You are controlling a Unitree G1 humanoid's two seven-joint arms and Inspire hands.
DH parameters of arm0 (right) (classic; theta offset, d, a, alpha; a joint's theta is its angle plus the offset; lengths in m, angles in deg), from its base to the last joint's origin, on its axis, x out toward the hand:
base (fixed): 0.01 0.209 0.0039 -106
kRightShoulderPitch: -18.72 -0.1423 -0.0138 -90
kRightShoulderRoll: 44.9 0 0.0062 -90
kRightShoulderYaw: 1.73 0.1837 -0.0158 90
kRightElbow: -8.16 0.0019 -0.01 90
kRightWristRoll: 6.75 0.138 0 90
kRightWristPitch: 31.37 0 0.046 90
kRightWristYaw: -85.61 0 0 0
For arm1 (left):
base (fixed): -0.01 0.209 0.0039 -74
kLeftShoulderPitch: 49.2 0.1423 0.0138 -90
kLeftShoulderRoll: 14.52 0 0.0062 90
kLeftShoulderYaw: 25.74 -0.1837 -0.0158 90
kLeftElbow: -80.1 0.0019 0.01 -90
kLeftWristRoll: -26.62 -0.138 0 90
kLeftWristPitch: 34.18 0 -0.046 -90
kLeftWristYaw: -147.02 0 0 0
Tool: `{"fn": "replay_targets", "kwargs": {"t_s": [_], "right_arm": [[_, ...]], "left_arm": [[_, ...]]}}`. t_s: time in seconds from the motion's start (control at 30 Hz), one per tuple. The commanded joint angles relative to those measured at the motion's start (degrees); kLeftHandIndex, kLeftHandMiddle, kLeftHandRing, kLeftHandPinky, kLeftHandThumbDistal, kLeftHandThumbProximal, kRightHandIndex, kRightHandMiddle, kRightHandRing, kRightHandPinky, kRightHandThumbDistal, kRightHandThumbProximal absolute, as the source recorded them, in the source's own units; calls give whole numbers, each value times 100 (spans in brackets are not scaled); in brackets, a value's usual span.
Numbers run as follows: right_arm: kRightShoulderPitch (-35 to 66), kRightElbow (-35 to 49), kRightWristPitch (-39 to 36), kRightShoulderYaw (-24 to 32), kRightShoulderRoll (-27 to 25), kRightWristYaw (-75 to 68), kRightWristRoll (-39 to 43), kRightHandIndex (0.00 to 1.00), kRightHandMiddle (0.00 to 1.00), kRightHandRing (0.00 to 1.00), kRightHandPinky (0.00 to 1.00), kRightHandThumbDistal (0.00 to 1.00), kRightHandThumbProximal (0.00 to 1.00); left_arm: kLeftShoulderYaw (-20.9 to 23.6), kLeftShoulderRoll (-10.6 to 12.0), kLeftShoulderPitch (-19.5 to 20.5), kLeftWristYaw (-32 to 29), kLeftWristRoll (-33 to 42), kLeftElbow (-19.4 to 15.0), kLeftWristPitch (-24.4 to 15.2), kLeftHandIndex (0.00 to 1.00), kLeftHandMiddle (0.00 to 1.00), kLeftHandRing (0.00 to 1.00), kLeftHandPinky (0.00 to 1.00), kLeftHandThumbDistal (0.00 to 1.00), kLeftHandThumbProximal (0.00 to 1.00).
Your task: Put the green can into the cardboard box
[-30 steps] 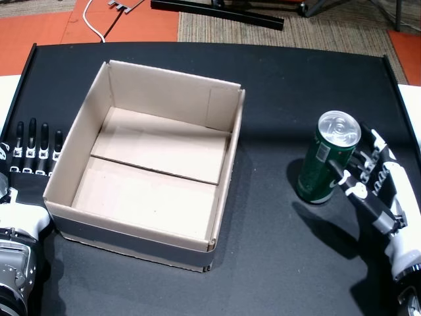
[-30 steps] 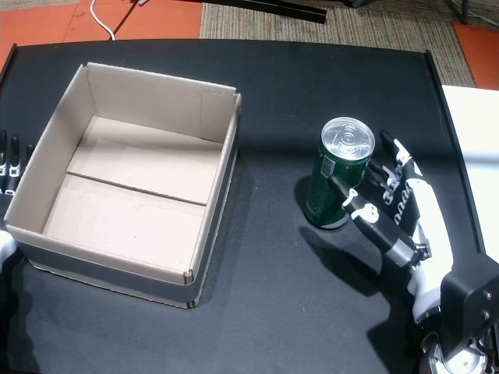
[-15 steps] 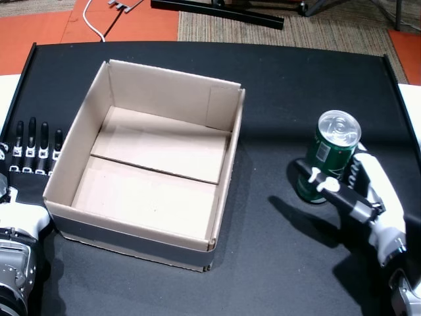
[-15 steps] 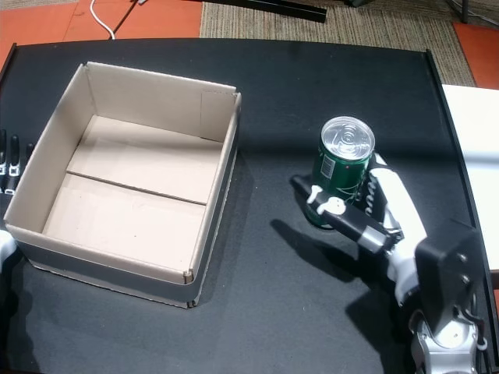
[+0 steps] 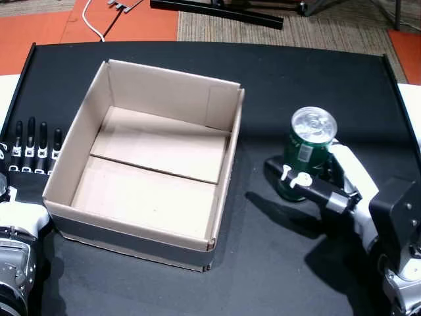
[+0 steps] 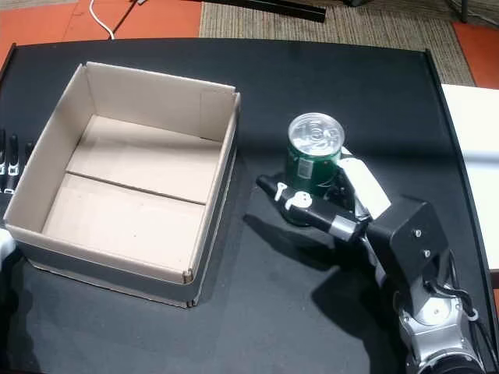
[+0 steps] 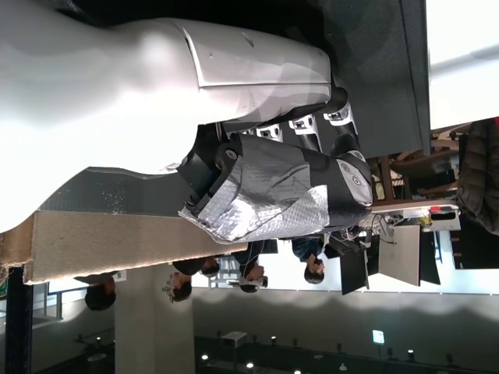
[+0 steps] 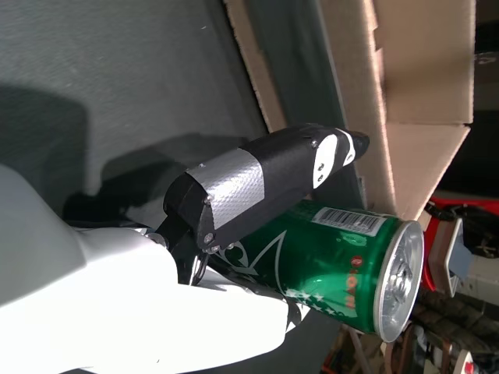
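The green can (image 5: 308, 153) stands upright to the right of the cardboard box (image 5: 225, 172), a short gap from its right wall. My right hand (image 5: 327, 186) is open around the green can, thumb across the front and fingers behind. Both head views show this, with the green can (image 6: 311, 165) not yet gripped by the right hand (image 6: 337, 214) beside the cardboard box (image 6: 221, 173). In the right wrist view the thumb (image 8: 265, 183) reaches past the green can (image 8: 343, 261), with the cardboard box (image 8: 405, 78) beyond. My left hand (image 5: 34, 150) lies open and flat on the table, left of the box; the left hand (image 7: 273, 187) holds nothing.
The box is open-topped with nothing inside. The black table (image 5: 302, 79) ends at a raised far edge, with orange floor and a white cable (image 5: 92, 23) beyond. White surfaces flank the table on both sides. People (image 7: 304, 261) appear far off in the left wrist view.
My right hand brought its open thumb around the can, then pushed it left toward the box. The left hand has not moved.
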State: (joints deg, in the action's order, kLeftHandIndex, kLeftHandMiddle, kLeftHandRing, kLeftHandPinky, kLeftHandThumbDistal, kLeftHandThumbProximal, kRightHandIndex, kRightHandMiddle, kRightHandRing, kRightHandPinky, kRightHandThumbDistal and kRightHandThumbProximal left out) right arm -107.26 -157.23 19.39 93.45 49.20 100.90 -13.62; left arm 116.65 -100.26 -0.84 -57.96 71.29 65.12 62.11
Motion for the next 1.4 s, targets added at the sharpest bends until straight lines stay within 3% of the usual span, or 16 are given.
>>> {"fn": "replay_targets", "kwargs": {"t_s": [0.0,0.2,0.37,0.43,0.47,0.5,0.53,0.57,0.6,0.67,0.87,0.97,1.07,1.13,1.3,1.37], "right_arm": [[-48,-69,91,77,30,25,98,93,92,92,100,100,51],[-47,-71,121,135,68,-1,86,91,91,90,100,100,49],[-68,-73,168,202,161,-121,105,90,89,89,100,100,47],[-88,-79,245,269,207,-150,143,88,87,87,95,100,43],[-96,-81,277,295,233,-240,146,84,82,82,89,87,34],[-101,-81,296,303,254,-340,138,82,79,78,85,83,33],[-103,-77,307,294,270,-485,111,75,71,71,79,54,27],[-96,-72,274,258,275,-678,51,61,55,56,70,11,3],[-89,-69,239,220,274,-827,-4,54,47,48,64,2,0],[-70,-72,160,113,247,-1075,-153,39,31,33,52,0,0],[-70,-105,210,30,221,-1146,-243,15,16,19,39,0,0],[-83,-108,205,-38,188,-1177,-324,10,11,16,36,0,3],[-88,-104,154,-46,170,-1192,-336,5,6,11,33,0,21],[-89,-101,134,-4,164,-1189,-296,3,4,10,32,0,27],[-103,-94,146,67,133,-1170,-241,0,1,6,31,0,28],[-113,-83,69,-3,89,-1210,-327,0,0,5,28,0,41]], "left_arm": [[3,50,329,206,-48,165,-7,56,56,68,81,0,57],[34,30,385,103,-26,176,33,52,54,67,78,0,52],[-18,27,373,149,-87,169,-28,53,56,68,77,0,56],[-31,10,389,109,-94,169,-16,52,55,68,76,0,55],[-38,5,389,124,-100,169,-27,52,55,68,77,0,55],[-42,2,388,140,-104,169,-38,52,55,68,77,0,55],[-32,2,381,153,-92,168,-42,53,56,69,78,0,55],[-17,-1,377,153,-73,168,-29,53,56,69,80,0,56],[-6,-4,374,150,-59,167,-18,54,56,69,80,0,56],[-3,2,358,163,-56,160,-34,52,56,68,81,0,55],[39,4,335,214,-21,167,-37,54,56,68,80,0,55],[47,4,311,264,-23,169,-41,54,56,67,79,0,59],[44,10,299,267,-28,165,-60,54,56,67,78,0,60],[61,19,277,306,-7,162,-63,54,55,66,78,0,60],[82,19,268,333,-22,168,-55,53,54,64,78,0,60],[64,36,264,330,-58,166,-100,53,54,65,77,0,59]]}}
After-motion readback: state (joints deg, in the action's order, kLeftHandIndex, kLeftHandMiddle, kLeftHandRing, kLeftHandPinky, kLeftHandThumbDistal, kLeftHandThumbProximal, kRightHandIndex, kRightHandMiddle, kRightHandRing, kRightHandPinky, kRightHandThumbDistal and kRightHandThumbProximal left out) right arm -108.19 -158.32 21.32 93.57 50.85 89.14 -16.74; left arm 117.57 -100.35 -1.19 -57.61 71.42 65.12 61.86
